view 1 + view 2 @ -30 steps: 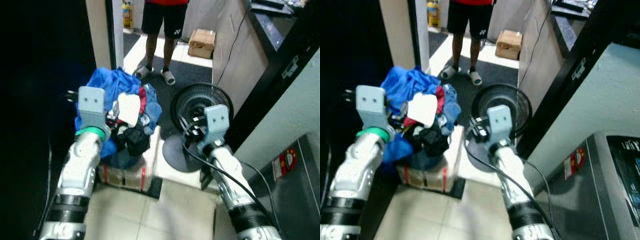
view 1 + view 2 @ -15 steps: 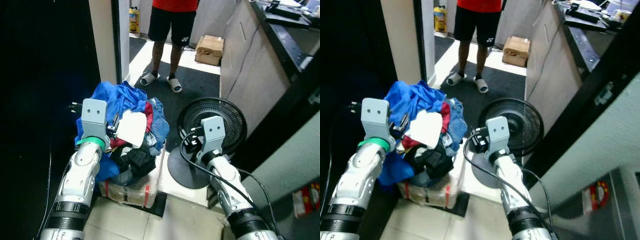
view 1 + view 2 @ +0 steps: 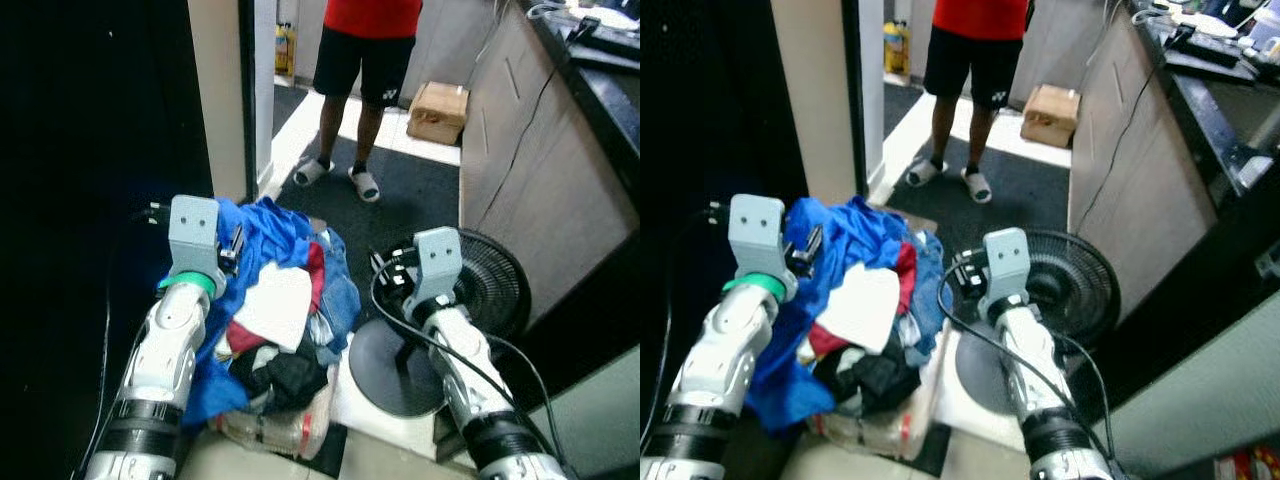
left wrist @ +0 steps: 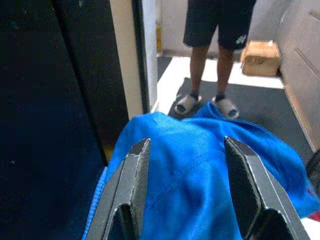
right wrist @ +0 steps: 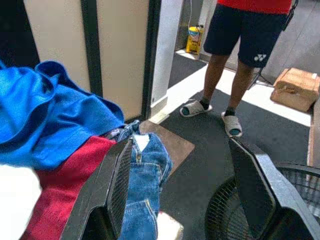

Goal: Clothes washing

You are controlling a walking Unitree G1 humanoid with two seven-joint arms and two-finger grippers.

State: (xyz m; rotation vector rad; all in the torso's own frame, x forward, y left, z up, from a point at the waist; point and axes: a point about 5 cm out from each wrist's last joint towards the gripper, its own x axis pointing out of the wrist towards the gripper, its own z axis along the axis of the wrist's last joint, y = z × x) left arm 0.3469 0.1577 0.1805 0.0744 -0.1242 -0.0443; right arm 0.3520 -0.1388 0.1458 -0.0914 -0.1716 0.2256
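A heap of mixed laundry (image 3: 280,320), topped by a bright blue garment (image 4: 200,165) with a white cloth (image 3: 275,305), a red piece (image 5: 65,175) and blue denim jeans (image 5: 147,170) showing through, sits piled on a low clear-wrapped box (image 3: 275,430) on the tiled floor beside a dark doorway, apparently gathered there so the load can be taken in one go for washing. The robot's left gripper (image 4: 187,195) hovers just over the blue garment at the near edge of the heap, its two black fingers (image 4: 135,190) spread wide and holding nothing, a stance that reads as lining up for a first grab at the top layer. The right gripper (image 5: 187,200) hangs to the right of the heap, also spread and empty, pointed across the denim and the dark mat (image 5: 200,150) toward the doorway; it looks held clear of the black pedestal fan (image 3: 480,300) standing just beside the pile, whose round base (image 3: 385,365) crowds the robot's right arm. A person in a red shirt, dark shorts and slippers (image 3: 365,70) stands well back on the mat, near a brown cardboard box (image 3: 438,98) against the wall, likely keeping out of reach while watching. No garment is lifted yet, so the washing job appears to be at its very start.
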